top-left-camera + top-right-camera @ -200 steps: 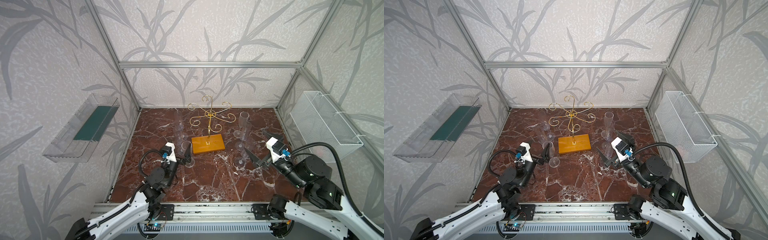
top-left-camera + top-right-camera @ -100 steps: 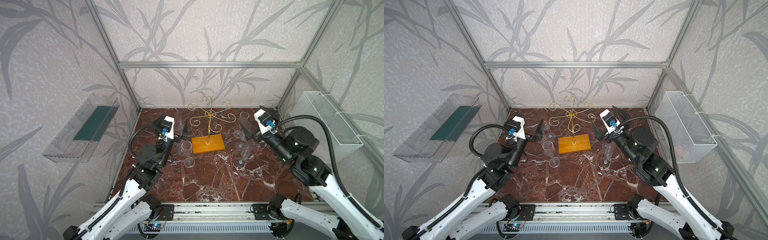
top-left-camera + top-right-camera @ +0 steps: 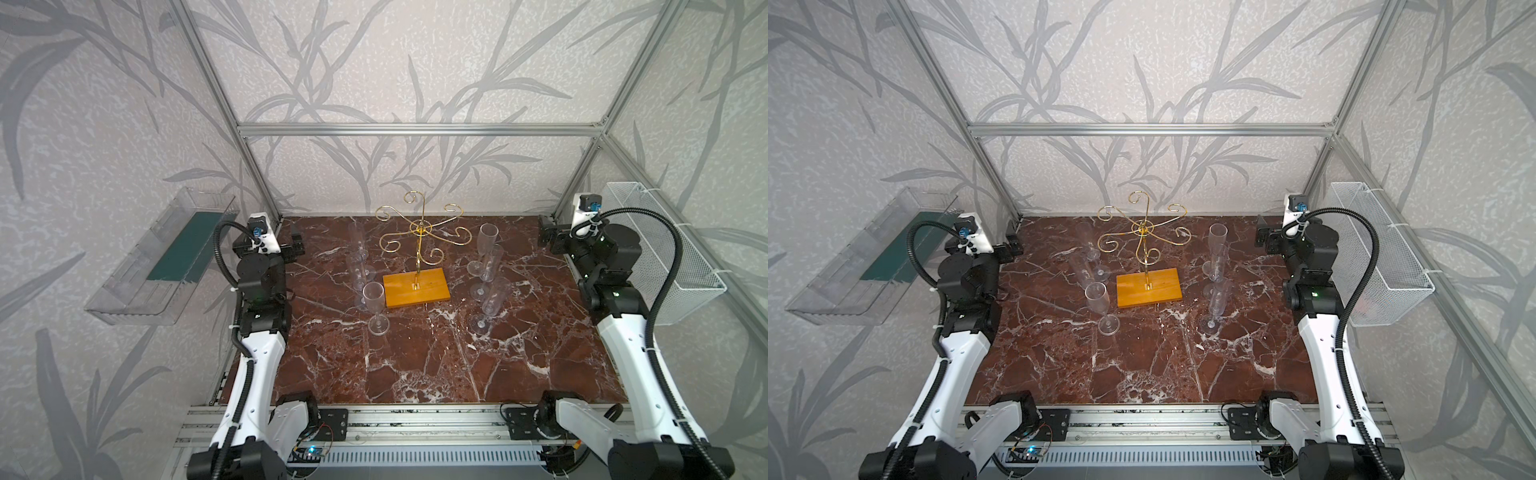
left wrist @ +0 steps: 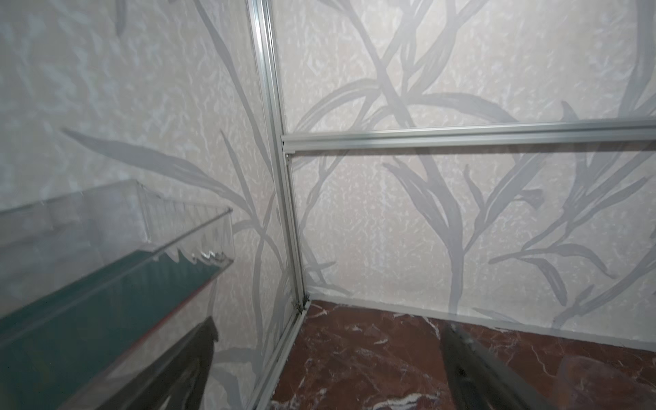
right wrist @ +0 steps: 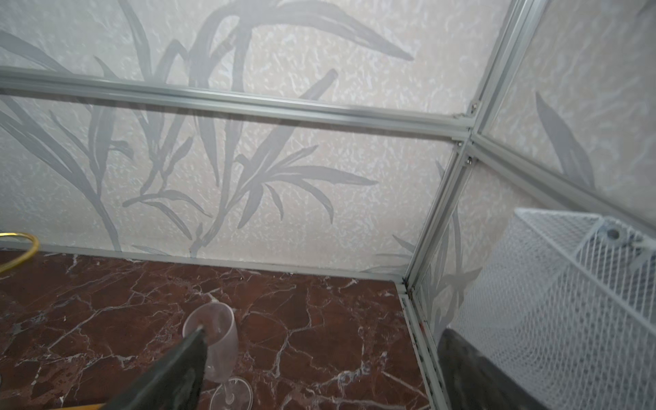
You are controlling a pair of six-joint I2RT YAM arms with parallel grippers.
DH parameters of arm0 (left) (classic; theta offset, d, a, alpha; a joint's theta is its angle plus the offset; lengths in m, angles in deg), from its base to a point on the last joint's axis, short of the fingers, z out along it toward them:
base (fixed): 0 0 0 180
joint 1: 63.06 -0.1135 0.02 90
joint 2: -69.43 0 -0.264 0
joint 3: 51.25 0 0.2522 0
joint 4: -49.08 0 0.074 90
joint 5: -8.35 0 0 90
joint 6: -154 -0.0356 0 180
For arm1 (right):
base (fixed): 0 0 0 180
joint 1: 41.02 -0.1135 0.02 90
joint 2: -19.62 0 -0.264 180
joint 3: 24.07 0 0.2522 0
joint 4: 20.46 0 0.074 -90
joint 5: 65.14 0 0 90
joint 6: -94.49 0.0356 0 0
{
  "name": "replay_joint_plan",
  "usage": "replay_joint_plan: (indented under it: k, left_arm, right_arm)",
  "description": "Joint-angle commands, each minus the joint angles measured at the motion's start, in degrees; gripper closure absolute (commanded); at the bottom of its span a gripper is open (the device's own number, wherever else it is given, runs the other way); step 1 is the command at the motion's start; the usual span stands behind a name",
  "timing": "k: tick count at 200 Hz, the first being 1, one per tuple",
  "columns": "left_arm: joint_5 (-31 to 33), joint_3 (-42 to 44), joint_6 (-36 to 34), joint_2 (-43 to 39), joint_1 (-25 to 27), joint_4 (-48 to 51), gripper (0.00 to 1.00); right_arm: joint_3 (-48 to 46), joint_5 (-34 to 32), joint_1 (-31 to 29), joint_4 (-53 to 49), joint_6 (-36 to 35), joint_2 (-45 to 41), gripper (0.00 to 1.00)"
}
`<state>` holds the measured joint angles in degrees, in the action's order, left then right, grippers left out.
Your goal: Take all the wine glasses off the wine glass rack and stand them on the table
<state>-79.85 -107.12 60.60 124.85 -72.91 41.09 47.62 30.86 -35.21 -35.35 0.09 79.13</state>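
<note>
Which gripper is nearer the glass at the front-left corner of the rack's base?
Left. The left gripper is back-left, on that glass's side; the right gripper is back-right, beyond the rack.

Red-brown marble desk (image 3: 415, 365), white veining. Gold wire wine glass rack (image 3: 432, 291) on orange-yellow base; clear glasses (image 3: 372, 297). Pale walls (image 3: 374, 62) with grey leaf print, white mesh basket (image 3: 673, 266), teal-lined clear tray (image 3: 133, 299), black-and-white arms (image 3: 257, 365).
</note>
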Motion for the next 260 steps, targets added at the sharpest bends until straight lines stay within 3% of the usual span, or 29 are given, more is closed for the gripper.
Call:
replay_joint_plan:
  k: [1, 60, 89, 109, 136, 170, 195, 213, 238, 260]
  left_arm:
    - [0.85, 5.12, 3.39, 1.09, -0.60, -3.64, 0.01]
    - [1.68, 17.86, 6.50, 6.11, -1.33, -14.45, 0.01]
    - [-6.79, 21.63, 3.76, 12.62, -1.14, -22.91, 0.01]
    - [-6.73, 23.15, 4.21, 18.07, -0.36, -30.48, 0.01]
    - [-8.24, 20.35, 3.46, 19.35, 0.24, -26.84, 0.01]
    - [-9.48, 20.76, 2.88, 22.47, 0.60, -33.05, 0.01]
    - [-9.33, 19.41, 5.23, 18.03, 0.85, -22.50, 0.01]
    - [-9.69, 19.49, 2.40, 16.39, 2.55, -18.27, 0.01]
    - [-8.41, 20.85, 1.99, 15.85, 3.26, -20.10, 0.01]
    - [-8.28, 21.04, 2.43, 15.32, 3.54, -19.70, 0.01]
  right_arm:
    - [-6.14, 1.62, 2.42, 5.52, 2.80, -0.59, 0.01]
    - [-24.89, -1.91, 3.82, 17.72, 7.05, -2.76, 0.01]
    - [-30.82, 2.72, 3.56, 22.15, 8.29, 0.43, 0.01]
    - [-34.28, 0.99, 1.29, 27.21, 8.03, 4.20, 0.01]
    - [-36.43, -1.14, -3.03, 33.83, 6.44, 9.96, 0.01]
    - [-38.55, -4.95, -6.18, 47.15, 5.77, 18.92, 0.01]
    - [-37.39, -6.79, -6.97, 50.56, 5.39, 23.88, 0.01]
    - [-35.94, -8.44, -8.68, 47.61, 3.93, 24.72, 0.01]
    - [-38.53, -10.91, -10.10, 60.63, 2.87, 31.16, 0.01]
    - [-36.33, -11.17, -10.19, 51.17, 3.24, 28.19, 0.01]
